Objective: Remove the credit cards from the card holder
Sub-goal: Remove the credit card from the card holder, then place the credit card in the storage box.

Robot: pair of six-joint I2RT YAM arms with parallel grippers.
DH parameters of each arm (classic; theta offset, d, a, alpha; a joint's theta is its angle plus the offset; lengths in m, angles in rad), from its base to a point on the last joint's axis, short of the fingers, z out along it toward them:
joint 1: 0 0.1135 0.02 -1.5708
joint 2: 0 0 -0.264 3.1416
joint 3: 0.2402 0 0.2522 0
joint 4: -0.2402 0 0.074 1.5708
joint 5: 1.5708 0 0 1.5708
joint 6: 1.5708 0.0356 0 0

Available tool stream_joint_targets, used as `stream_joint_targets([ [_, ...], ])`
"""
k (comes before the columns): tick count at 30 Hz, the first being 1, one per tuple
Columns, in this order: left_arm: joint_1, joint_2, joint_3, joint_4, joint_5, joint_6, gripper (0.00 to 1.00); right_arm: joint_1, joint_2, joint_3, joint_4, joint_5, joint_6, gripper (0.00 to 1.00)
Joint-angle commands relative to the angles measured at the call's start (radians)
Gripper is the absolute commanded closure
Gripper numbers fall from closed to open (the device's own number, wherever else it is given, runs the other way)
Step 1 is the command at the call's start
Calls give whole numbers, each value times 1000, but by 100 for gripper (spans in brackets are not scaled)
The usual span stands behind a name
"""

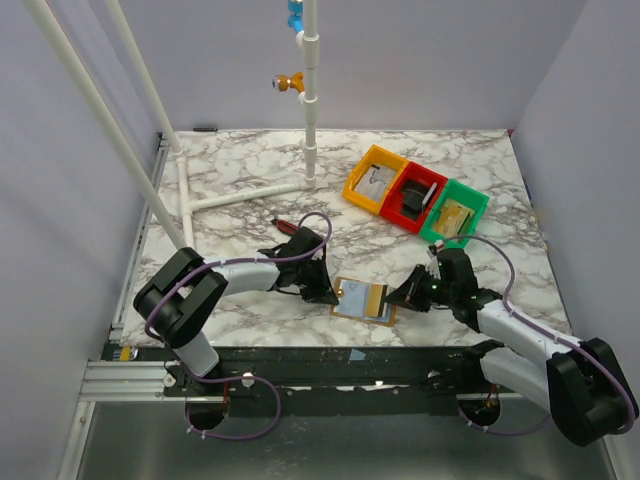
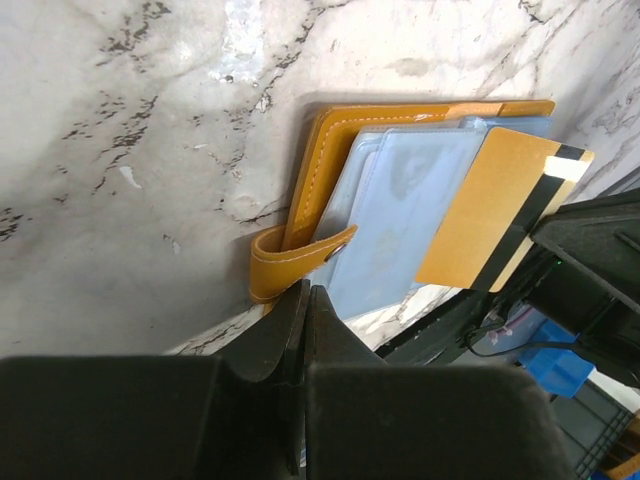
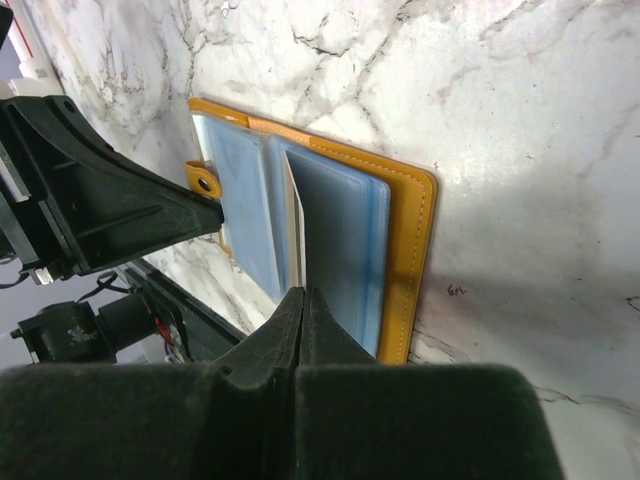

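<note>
The card holder (image 1: 350,302) lies open on the table (image 1: 250,170), close to the near edge, between my two grippers. The left gripper (image 2: 305,300) is clenched, with its tip pressed against the holder's strap tab (image 2: 290,262). I read that as an anchor, so the holder does not slide when the other side pulls. Whether it actually pinches the tab, I cannot tell. The right gripper (image 3: 303,300) is closed on the end of a gold credit card (image 2: 490,210). The card sticks out past the pale plastic sleeves (image 3: 340,230) and tilts up off them. In the right wrist view the card runs edge-on straight into the fingertips, which is why I judge it held. Both arms reach low and inward, forearms close over the table, and the grippers face each other across the holder. The left elbow is folded far out to the left.
</note>
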Motion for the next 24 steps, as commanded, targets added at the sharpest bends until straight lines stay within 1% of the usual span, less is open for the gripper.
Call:
stream_joint_targets([
  [1,16,-19,-1,-105,-100,46,100,-8,-24,37,-81,25,-32,99],
  [5,14,-65,27,-135,-90,53,100,-8,-29,65,-97,11,-29,99],
  [9,16,-135,74,-199,-102,74,99,-8,-37,112,-112,-8,-20,99],
  [12,15,-182,111,-239,-112,87,87,-8,-30,155,-135,-14,-22,99],
  [13,15,-193,121,-247,-113,92,76,-8,-28,168,-137,-20,-22,99],
  [14,16,-207,132,-253,-111,96,61,-8,-25,178,-137,-27,-21,99],
  [15,15,-216,140,-259,-109,99,50,-8,-26,189,-138,-30,-19,99],
  [16,15,-228,149,-261,-106,103,42,-8,-23,199,-140,-35,-16,99],
  [18,19,-246,160,-261,-97,107,29,-8,-20,219,-137,-44,-11,99],
  [19,25,-254,161,-254,-82,106,24,-8,-18,228,-138,-48,-9,99],
  [24,55,-278,150,-181,6,100,23,-8,3,277,-107,-101,14,99],
])
